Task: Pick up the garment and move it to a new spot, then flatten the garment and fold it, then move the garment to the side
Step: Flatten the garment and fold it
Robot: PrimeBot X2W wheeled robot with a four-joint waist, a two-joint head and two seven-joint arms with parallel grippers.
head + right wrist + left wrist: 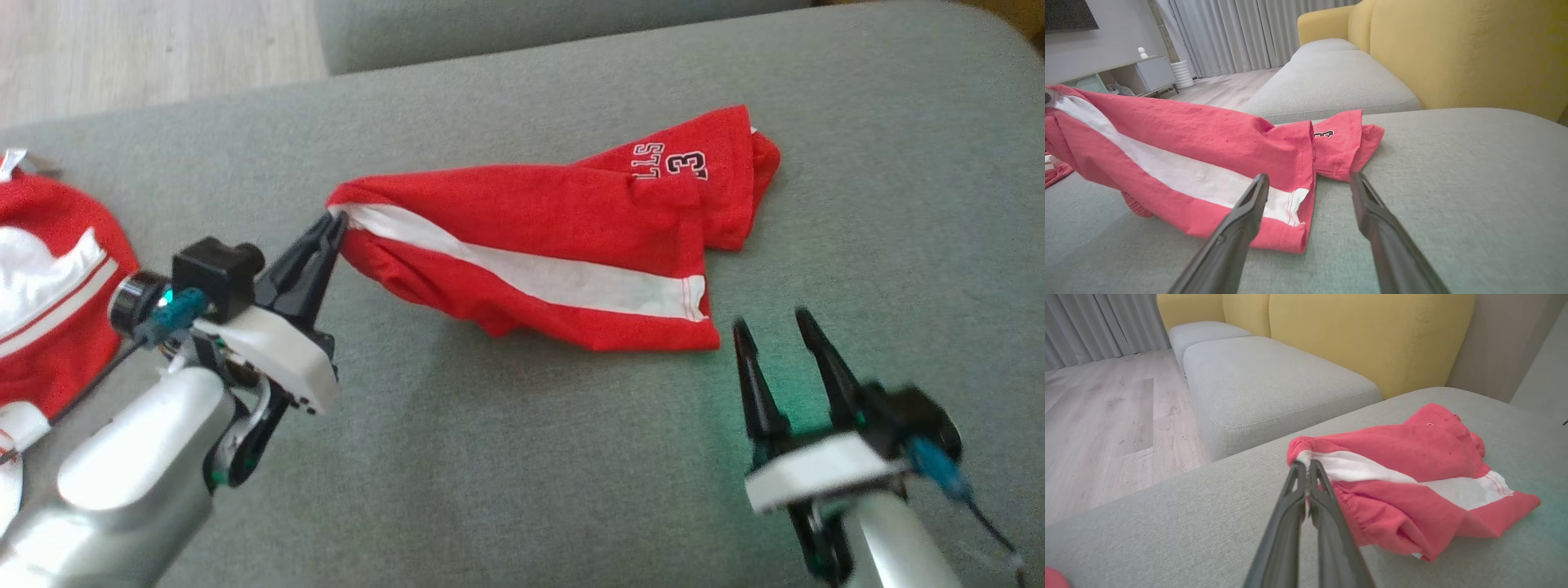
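Fingers [304, 263] of the left gripper [335, 220] are clenched on the left end of the garment [555, 237], where its white stripe meets the gathered waistband. The 2 fingers of the right gripper [771, 320] stand wide apart and empty, just on the near side of the garment's right hem. Underneath, the grey cushion [522, 457] gives a broad, flat bed that suits spreading cloth. The red garment lies across its middle, reaching toward the far right, bunched and partly doubled over. Its pinched left end is held slightly off the cushion, a grip probably meant to drag or stretch it. Another red-and-white garment [49, 278] sits at the left edge, well apart. Smallest, a printed 3 [684, 163] shows on the far right fold.
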